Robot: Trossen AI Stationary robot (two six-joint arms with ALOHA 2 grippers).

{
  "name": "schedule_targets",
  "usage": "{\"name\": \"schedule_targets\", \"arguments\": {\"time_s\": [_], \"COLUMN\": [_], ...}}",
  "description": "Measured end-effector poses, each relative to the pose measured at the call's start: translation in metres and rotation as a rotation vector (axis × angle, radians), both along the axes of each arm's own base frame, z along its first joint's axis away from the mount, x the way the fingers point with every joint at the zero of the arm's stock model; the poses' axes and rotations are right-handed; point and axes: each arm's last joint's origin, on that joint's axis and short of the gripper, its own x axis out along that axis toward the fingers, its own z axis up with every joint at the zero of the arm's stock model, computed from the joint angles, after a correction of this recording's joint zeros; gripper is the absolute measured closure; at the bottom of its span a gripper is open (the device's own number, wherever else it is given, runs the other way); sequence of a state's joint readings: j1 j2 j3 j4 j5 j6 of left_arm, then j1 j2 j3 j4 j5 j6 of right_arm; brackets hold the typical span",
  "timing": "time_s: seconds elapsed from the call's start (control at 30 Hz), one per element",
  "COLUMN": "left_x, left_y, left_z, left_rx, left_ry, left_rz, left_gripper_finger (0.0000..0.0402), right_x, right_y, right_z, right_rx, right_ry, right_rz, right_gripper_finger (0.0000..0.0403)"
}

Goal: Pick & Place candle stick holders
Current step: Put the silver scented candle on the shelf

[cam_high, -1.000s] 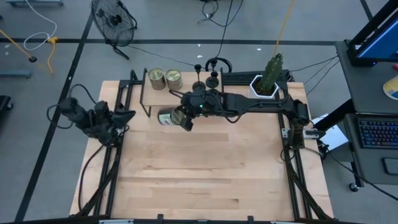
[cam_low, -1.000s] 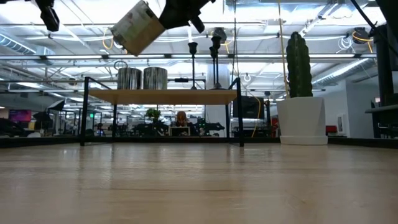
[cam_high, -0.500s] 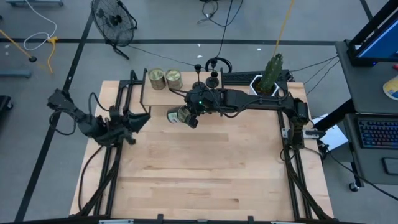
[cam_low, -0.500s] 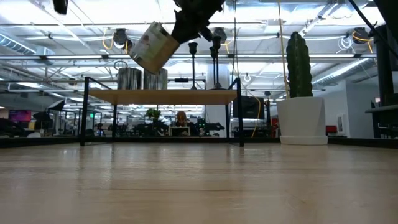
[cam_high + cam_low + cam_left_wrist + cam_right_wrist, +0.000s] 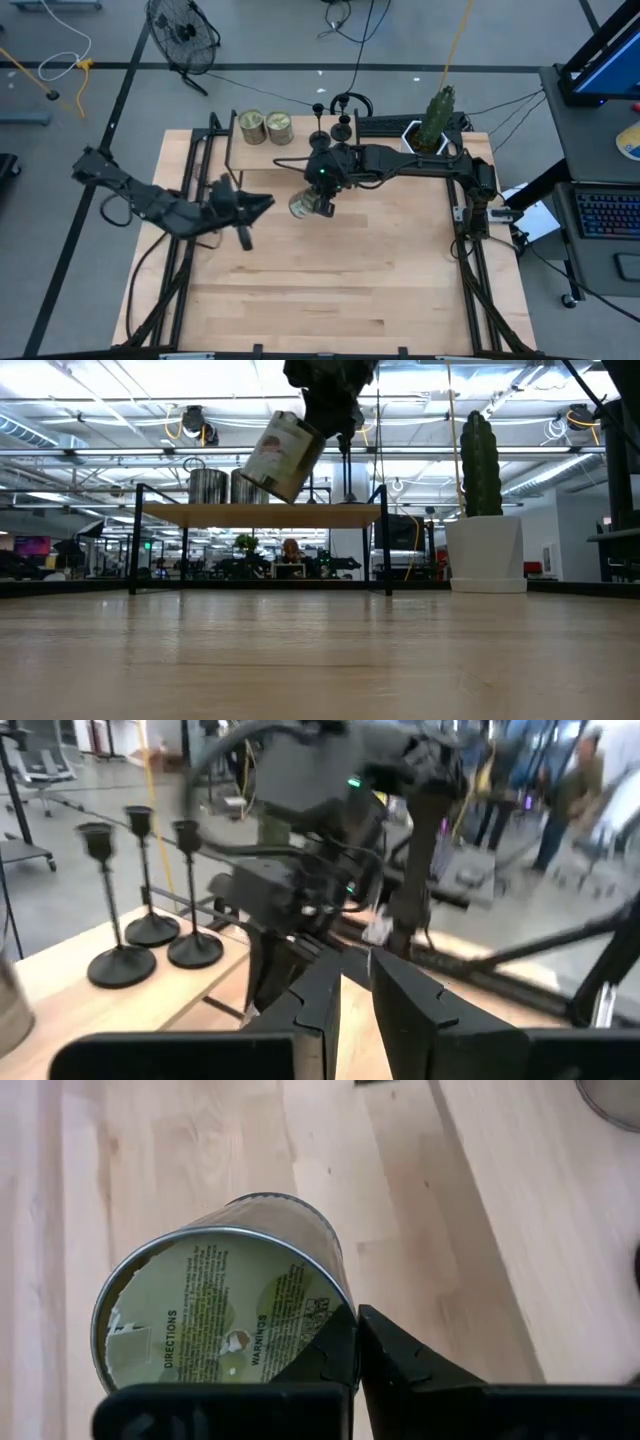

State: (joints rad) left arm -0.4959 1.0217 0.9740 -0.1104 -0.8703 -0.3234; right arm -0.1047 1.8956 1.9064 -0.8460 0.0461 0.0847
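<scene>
High view: I see the right gripper [image 5: 312, 203] clamped on a tilted metal can above the table [image 5: 330, 290]. The left gripper [image 5: 262, 202] reaches inward, fingers nearly closed, holding nothing. Three candle stick holders [image 5: 333, 128] stand on the shelf [image 5: 300, 145].

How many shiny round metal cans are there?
3. Two greenish-gold metal cans stand side by side on the small wooden shelf. The third hangs tilted in the right hand, above the table.

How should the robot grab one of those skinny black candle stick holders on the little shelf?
Probably the thin stem of a candle stick holder, midway up, approaching level from the table's open side. All three stand upright; the flat base lies too low and the cup is small.
</scene>
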Motion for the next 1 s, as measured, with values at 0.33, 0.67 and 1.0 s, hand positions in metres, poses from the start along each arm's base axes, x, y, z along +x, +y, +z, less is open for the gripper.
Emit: {"name": "schedule_targets", "arguments": {"time_s": [0.33,0.67,1.0], "left_x": [0.057,0.105,0.130], "left_y": [0.003,0.003,-0.007], "left_z": [-0.003,-0.014,-0.037], "left_rx": [0.046,0.206,0.373], "left_ry": [0.454,0.659,0.763], "left_rz": [-0.133,-0.262,-0.390], "left_gripper_finger": [0.0339,0.0339,0.0339], "right_x": [-0.008,-0.012,-0.015], "right_y": [0.004,0.009,0.011], "right_z": [-0.006,-0.013,-0.026], "right_rx": [0.081,0.166,0.249], "right_ry": [0.100,0.167,0.221], "right_rz": [0.087,0.149,0.188], "right_gripper_finger": [0.0403,0.0403,0.0403]}}
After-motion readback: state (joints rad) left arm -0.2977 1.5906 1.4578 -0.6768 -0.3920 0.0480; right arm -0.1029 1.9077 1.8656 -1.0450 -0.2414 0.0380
